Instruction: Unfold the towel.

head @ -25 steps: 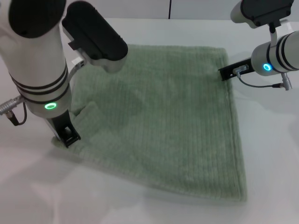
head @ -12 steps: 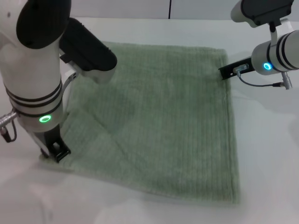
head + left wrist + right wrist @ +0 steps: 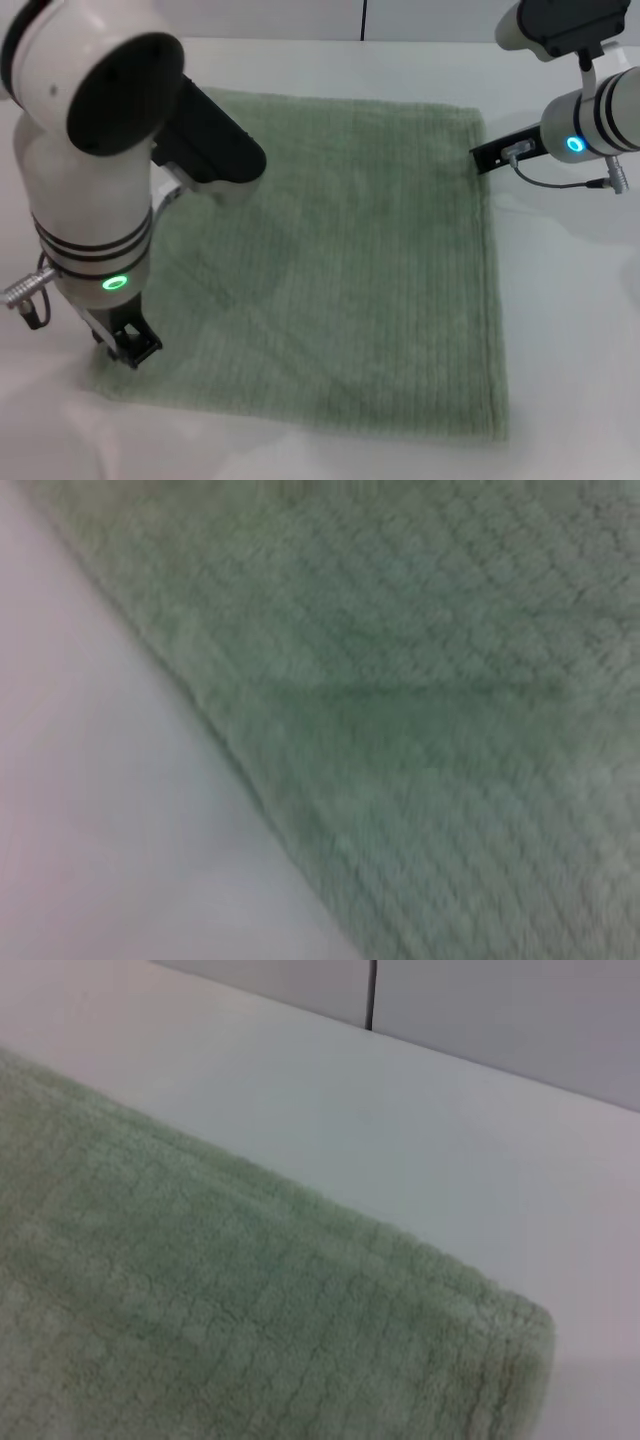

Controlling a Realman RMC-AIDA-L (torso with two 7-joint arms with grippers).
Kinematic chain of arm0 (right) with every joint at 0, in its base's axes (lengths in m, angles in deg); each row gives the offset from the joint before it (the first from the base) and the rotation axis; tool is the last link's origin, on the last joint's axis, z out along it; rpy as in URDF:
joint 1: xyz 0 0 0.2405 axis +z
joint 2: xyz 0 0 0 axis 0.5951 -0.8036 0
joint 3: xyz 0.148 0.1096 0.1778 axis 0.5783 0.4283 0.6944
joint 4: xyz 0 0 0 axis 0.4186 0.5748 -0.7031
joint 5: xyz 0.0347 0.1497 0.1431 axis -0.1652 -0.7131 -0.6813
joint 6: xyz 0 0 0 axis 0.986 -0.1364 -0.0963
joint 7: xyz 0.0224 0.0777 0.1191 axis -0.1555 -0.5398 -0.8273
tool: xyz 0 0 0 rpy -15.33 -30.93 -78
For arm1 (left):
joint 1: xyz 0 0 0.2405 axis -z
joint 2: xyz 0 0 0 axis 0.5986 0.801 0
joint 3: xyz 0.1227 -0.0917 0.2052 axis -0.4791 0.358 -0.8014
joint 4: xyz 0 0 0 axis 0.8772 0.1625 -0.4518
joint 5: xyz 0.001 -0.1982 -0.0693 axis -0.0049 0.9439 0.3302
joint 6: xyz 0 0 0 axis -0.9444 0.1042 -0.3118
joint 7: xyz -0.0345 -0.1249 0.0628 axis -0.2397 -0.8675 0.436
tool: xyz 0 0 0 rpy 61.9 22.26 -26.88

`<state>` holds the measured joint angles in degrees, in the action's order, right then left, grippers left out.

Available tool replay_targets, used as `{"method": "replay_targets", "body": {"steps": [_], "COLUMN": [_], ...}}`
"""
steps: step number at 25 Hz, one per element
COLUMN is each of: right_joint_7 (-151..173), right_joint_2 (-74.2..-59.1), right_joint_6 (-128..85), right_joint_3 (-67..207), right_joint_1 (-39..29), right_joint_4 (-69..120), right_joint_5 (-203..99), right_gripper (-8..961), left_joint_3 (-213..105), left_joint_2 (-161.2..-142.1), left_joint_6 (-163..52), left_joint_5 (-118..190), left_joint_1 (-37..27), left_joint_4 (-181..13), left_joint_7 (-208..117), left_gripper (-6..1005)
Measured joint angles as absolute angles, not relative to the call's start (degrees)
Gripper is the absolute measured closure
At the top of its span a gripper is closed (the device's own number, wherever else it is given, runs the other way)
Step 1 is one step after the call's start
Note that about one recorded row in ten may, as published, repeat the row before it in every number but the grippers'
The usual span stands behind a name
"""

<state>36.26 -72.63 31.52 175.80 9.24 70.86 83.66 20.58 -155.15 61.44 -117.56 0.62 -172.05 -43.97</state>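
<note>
The pale green towel (image 3: 340, 260) lies spread almost flat on the white table (image 3: 570, 320), with faint creases near its left side. My left gripper (image 3: 128, 345) is at the towel's near left corner, shut on the hem there and low to the table. The left wrist view shows the ribbed cloth (image 3: 440, 730) close up, with its edge running slantwise against the table (image 3: 90, 820). My right gripper (image 3: 487, 156) rests at the towel's far right corner. The right wrist view shows that corner (image 3: 300, 1330) lying flat on the table.
The white table extends around the towel on all sides. A wall with a dark vertical seam (image 3: 362, 18) stands behind the table's far edge. My left arm hangs over the towel's far left part.
My left gripper has moved toward the near left with the towel's corner. The folded flap at the left has opened out and the towel now lies flatter. The right gripper has stayed put.
</note>
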Motion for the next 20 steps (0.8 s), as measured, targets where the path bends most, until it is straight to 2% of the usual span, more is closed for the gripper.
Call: {"method": "replay_targets", "body": {"steps": [7,10,11,13,14,15,17,18,20], "right_joint_7": [36.40,37.06,37.53,39.36,40.26,40.26,42.13,44.99,46.99], "right_joint_2": [-72.57,-72.54,-72.56,-72.78,-72.90,-72.90,-73.06,-73.03,-72.99], "right_joint_6": [32.75,33.78,34.17,33.96,33.11,33.11,30.48,25.92,23.60], "right_joint_3": [175.83,175.82,175.82,175.50,175.23,175.23,174.25,172.50,171.84], "right_joint_1": [8.14,6.12,4.87,0.44,-1.45,-1.45,-5.56,-10.60,-12.79], "right_joint_4": [74.31,79.94,83.04,92.82,96.44,96.44,102.88,109.08,111.46], "right_joint_5": [83.83,83.86,83.84,83.62,83.46,83.46,82.21,78.20,75.68], "right_gripper": [857,856,855,854,854,853,852,852,851], "left_joint_3": [20.44,26.33,28.16,32.77,32.77,34.33,37.03,38.64,40.30], "left_joint_2": [-155.10,-154.38,-154.23,-153.53,-153.53,-153.39,-153.85,-154.38,-155.02], "left_joint_6": [57.57,45.12,40.82,24.73,24.73,17.59,6.29,0.17,-8.08], "left_joint_5": [-117.59,-117.74,-117.75,-117.79,-117.79,-117.79,-117.79,-117.80,-117.77], "left_joint_1": [1.46,3.02,3.10,2.04,2.04,0.91,-1.08,-2.50,-4.74], "left_joint_4": [-171.83,-168.60,-167.83,-166.88,-166.88,-166.99,-167.52,-168.09,-169.20], "left_joint_7": [-43.75,-38.97,-37.38,-33.48,-33.48,-31.74,-28.25,-25.99,-23.50], "left_gripper": [753,591,537,496,475,455,414,393,352]}}
